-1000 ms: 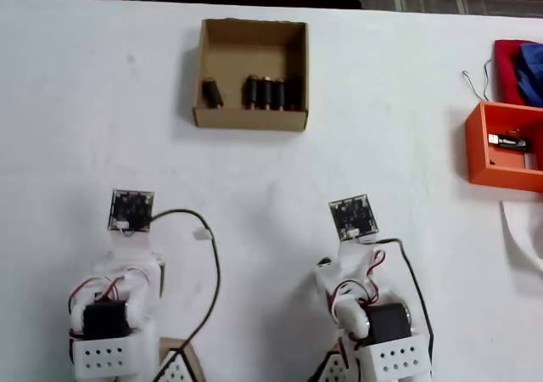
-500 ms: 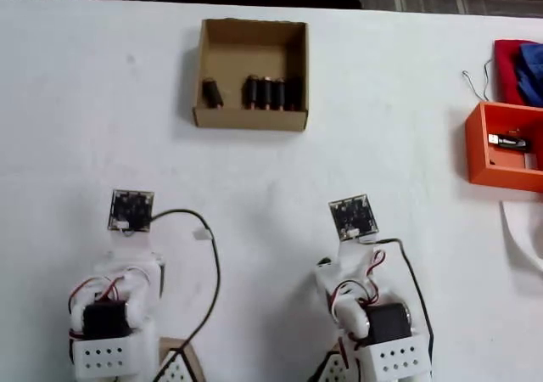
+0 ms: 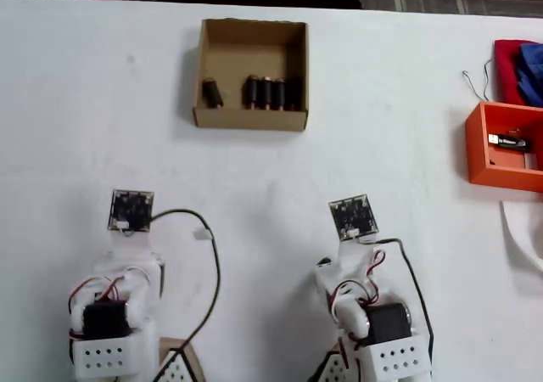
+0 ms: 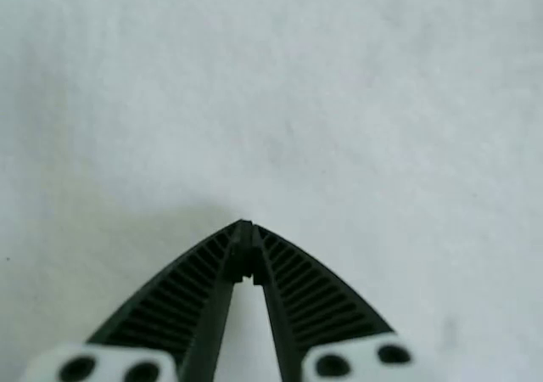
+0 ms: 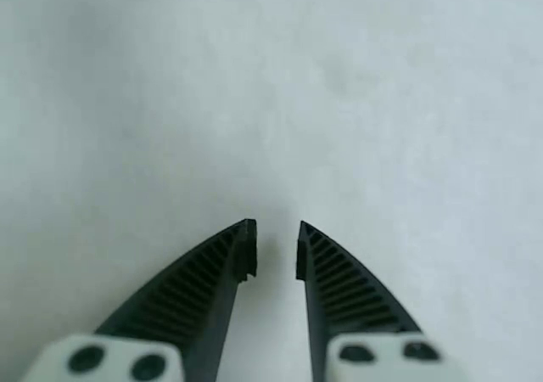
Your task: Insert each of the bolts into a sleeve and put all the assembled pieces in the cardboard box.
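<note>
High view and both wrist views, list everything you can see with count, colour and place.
table: one, white, under everything.
box: one, brown cardboard, far side of the table.
pieces: about five, dark, inside the box, one apart from a row.
bin: one, orange, high view's right edge, holding a small black item.
cloth: red and blue, behind the bin.
left gripper: black, shut, over table.
right gripper: black, slightly open, over table.

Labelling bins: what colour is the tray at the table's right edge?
The tray is orange; high view shows it best.
</note>
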Controlling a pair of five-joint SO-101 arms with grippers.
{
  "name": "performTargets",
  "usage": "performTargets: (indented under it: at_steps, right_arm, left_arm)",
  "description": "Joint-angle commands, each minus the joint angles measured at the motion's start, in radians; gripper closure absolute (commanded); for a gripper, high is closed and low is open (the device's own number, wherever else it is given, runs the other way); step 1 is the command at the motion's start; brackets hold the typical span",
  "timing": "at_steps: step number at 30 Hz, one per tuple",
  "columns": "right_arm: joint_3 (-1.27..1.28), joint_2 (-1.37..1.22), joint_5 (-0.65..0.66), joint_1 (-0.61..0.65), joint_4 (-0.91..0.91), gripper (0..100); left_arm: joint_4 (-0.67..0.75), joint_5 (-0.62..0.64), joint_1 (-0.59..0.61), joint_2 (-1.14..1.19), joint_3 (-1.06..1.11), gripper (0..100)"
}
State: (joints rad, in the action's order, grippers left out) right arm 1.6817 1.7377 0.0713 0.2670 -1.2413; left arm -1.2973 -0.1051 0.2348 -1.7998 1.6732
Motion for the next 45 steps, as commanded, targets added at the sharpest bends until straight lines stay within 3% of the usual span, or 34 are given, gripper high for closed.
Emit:
performTargets:
  at_steps: [1,42,45]
  right_arm:
    - [0.006,-0.005,-0.006,0.001,0.010,92.5]
    - [0.006,-0.005,-0.006,0.001,0.010,92.5]
    - [0.006,-0.005,-0.006,0.001,0.010,92.5]
  left_arm:
    - [0.008,0.005,-0.005,-0.025,0.019,97]
    - [0.008,0.000,0.000,-0.025,0.019,97]
    - [0.009,-0.107,0.058,-0.025,0.021,97]
